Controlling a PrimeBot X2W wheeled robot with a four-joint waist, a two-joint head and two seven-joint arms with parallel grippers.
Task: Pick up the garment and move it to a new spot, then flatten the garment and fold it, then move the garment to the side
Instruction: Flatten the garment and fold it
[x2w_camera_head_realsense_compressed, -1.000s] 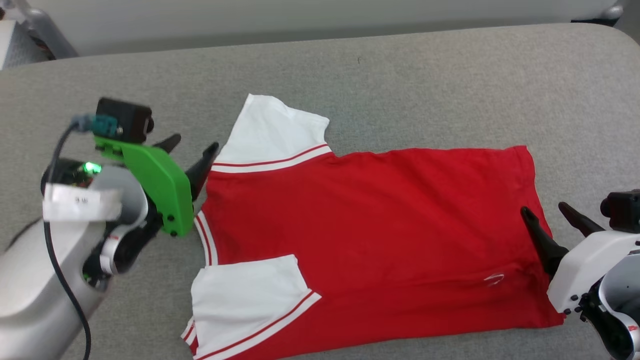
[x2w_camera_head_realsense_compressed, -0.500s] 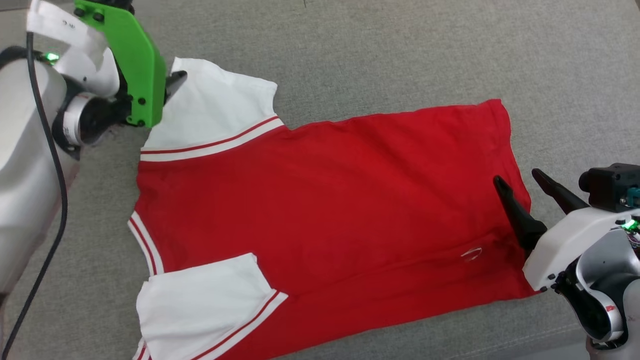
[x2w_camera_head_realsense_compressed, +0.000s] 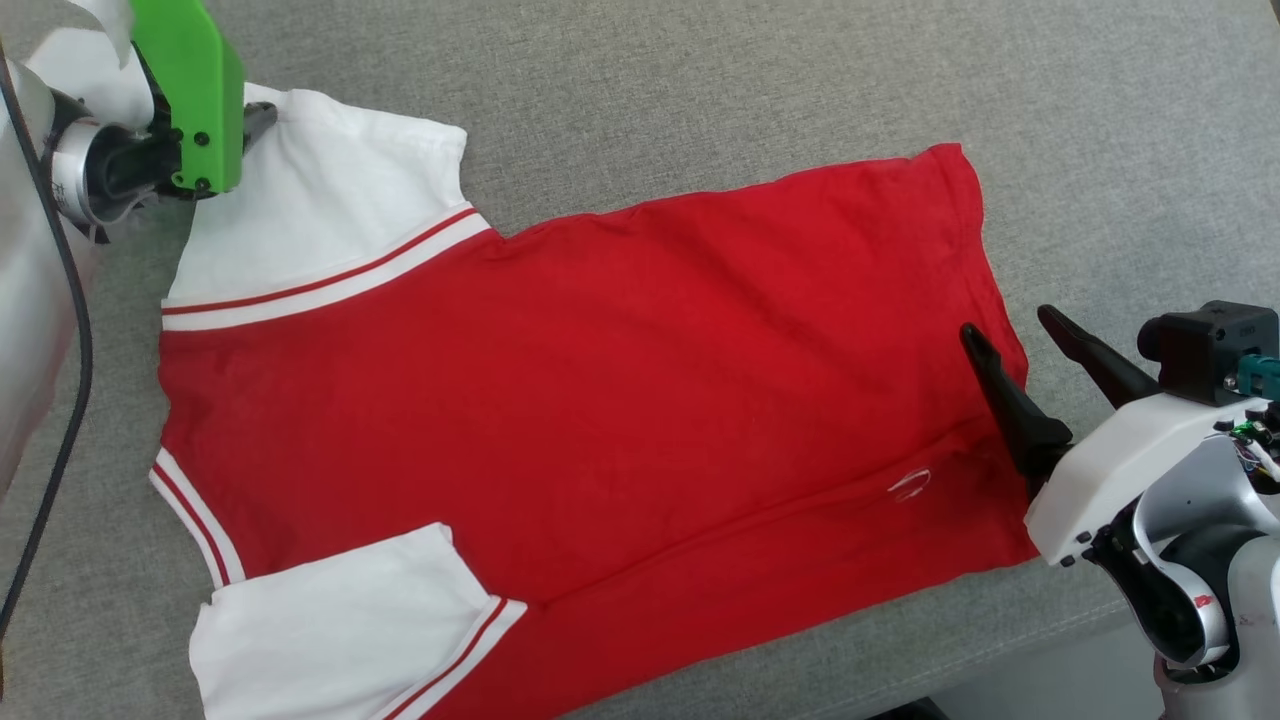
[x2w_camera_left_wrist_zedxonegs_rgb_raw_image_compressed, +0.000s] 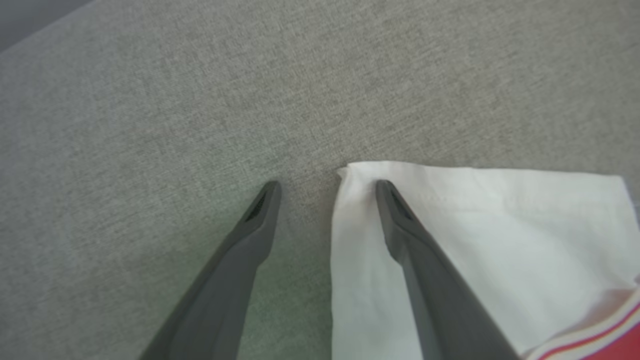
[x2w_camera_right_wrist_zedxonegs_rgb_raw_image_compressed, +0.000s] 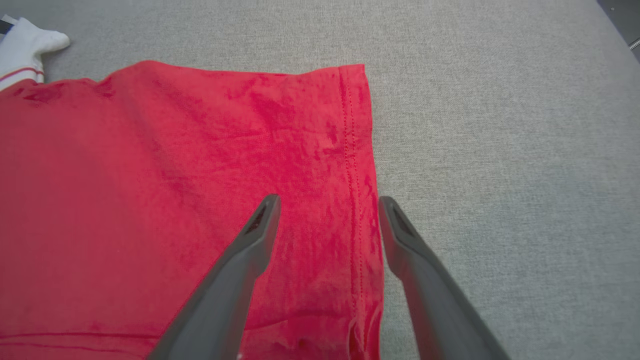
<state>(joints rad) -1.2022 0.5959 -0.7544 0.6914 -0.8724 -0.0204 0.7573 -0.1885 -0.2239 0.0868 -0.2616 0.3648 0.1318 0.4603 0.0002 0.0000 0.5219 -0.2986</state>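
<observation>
Spread wide, left fingers (x2w_camera_left_wrist_zedxonegs_rgb_raw_image_compressed: 407, 240) straddle garment (x2w_camera_head_realsense_compressed: 600, 380) sleeve corner, right fingers (x2w_camera_right_wrist_zedxonegs_rgb_raw_image_compressed: 245, 260) its hem.

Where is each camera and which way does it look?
Head: up high, looking down at the shirt on the grey cushion; right claw lower right, green left-arm bracket upper left.
Left wrist: looks along the left claw at the white sleeve corner.
Right wrist: looks along the right claw at the red hem.
Shared: all show shirt and cushion.

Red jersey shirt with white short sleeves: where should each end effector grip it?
Left end effector: far white sleeve's corner, from the left. Right end effector: stitched red hem, from the right. Both edges lie flat and exposed, each straddled by open jaws.
</observation>
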